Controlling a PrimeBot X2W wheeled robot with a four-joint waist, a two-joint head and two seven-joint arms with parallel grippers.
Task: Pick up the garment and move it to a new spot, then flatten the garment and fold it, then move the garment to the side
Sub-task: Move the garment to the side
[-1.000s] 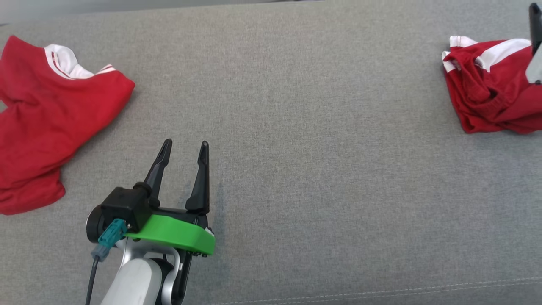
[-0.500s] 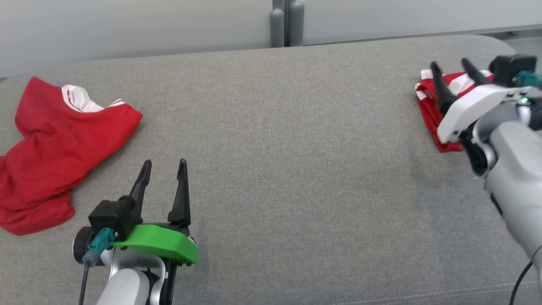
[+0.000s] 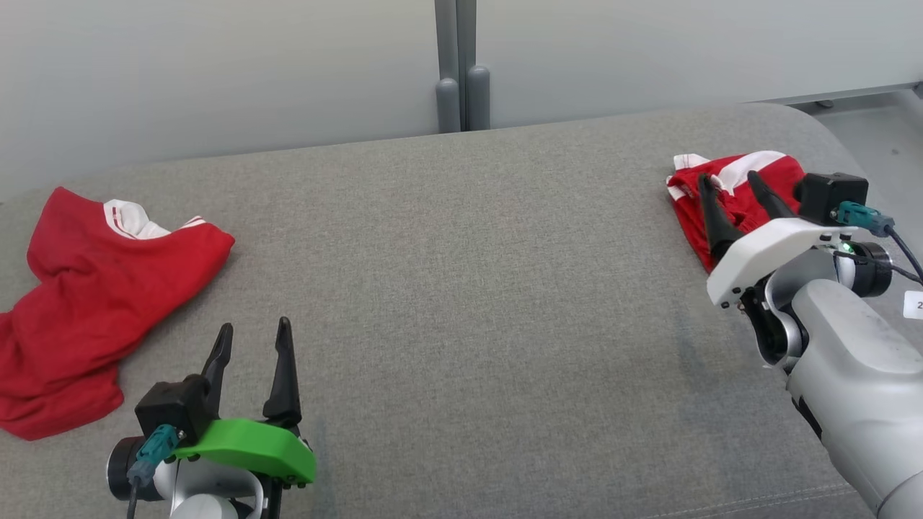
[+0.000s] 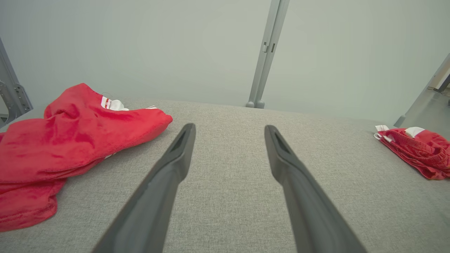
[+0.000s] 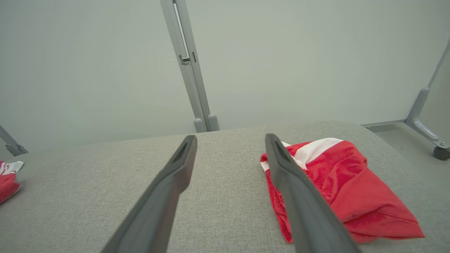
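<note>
- The crumpled red garment (image 3: 101,288) lies at the far left of the grey fabric surface (image 3: 469,303), with white trim showing at its far side and a lobe trailing toward the near edge. A bundled red garment (image 3: 689,213) with white stripes sits at the far right, close to the rounded end. They look alike, so the likeliest slip is reaching for the wrong one.
- The bundled one looks already gathered. The right gripper (image 3: 728,176) is poised over its near edge, fingers spread and nothing between them. A low sweep could snag a fold and undo it, or push it off the end.
- The left gripper (image 3: 254,326), also spread and empty, stands near the crumpled garment but apart from it, pointing toward the wall rather than at the cloth. It needs to turn left; a straight advance closes on bare upholstery.
- The heap's layers overlap. Pinching a single outer layer may lift one flap and drag the rest, while catching several makes flattening harder.
- The surface is soft, so fingers driven down hard may catch its weave.
</note>
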